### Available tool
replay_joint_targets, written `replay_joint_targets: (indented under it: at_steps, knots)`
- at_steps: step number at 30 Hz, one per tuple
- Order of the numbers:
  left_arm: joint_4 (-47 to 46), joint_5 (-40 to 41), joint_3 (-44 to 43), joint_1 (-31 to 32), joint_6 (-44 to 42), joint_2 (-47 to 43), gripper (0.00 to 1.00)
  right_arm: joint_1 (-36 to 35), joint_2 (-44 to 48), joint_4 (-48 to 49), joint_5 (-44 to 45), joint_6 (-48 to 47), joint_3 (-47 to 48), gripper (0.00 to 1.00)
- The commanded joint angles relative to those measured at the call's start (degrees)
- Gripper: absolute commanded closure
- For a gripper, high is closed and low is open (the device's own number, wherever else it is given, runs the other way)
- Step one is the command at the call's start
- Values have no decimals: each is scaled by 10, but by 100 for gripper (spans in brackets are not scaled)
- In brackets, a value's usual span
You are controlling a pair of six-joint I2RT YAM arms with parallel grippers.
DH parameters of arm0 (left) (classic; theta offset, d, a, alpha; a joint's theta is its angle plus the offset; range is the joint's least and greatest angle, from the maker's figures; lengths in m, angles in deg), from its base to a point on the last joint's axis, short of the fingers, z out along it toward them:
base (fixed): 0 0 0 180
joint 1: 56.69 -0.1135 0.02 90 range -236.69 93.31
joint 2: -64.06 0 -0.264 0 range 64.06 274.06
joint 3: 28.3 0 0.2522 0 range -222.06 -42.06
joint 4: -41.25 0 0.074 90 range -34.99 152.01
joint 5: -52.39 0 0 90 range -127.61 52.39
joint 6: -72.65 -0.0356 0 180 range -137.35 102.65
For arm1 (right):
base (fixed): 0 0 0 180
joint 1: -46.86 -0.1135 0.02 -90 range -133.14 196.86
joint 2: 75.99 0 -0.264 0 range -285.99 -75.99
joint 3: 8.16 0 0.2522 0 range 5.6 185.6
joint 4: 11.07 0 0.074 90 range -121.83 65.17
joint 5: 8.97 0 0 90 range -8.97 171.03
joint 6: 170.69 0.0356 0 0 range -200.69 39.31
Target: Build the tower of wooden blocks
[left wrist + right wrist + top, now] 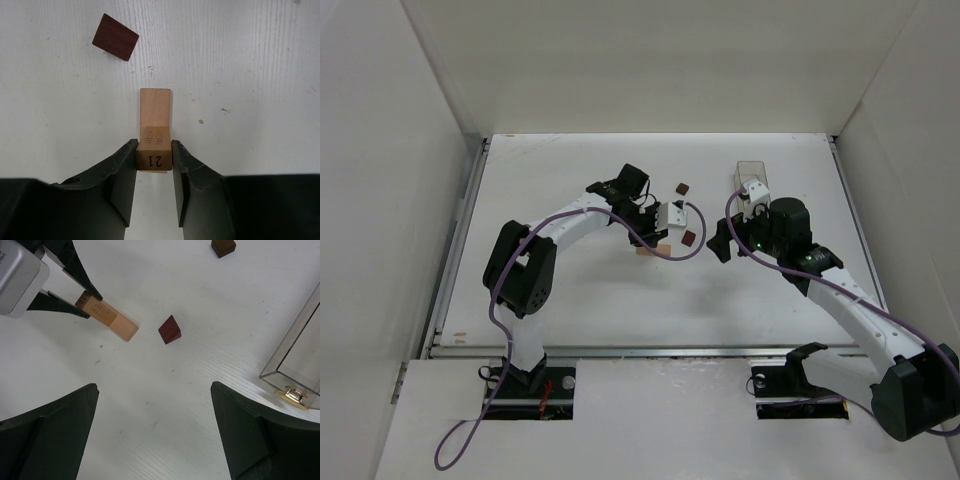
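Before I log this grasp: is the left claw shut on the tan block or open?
Shut: the left claw presses both sides of the tan block.

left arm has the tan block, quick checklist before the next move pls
1. Tan block held squarely between the left gripper's jaws: ok.
2. Block's far end resting on the table: not ok, it rests on another block.
3. Reddish-brown cube apart from the block and the jaws: ok.
4. Right gripper open and holding nothing: ok.
5. Clear box off to the side of the blocks: ok.
6. Any pieces stacked: ok, the held block stands on a flat light tan block.
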Motion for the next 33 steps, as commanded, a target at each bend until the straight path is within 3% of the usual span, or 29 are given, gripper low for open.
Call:
replay_joint_targets:
  at_steps: [1,33]
  knots:
    - [-4,-11,11,2,-11,-3,71,4,0,7,-2,-6,21,0]
    - [-14,0,16,2,-6,-8,65,4,-6,2,-2,-11,27,0]
